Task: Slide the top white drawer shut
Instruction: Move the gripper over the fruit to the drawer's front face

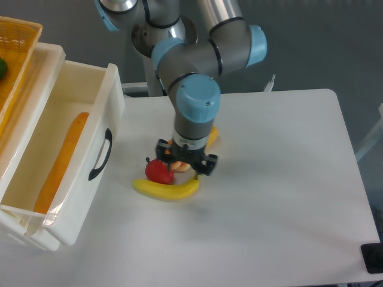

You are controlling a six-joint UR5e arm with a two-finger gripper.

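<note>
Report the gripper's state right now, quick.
Gripper: partly open; its fingers show below the wrist from above. It hangs over the toy fruit, holding nothing visible, away from the top white drawer.

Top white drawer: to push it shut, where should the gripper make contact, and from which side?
On the top white drawer, aim for the front panel beside the curved black handle, coming from the table side and pushing toward the cabinet. The panel is broad and flat and faces the gripper, which hovers over the fruit.
</note>
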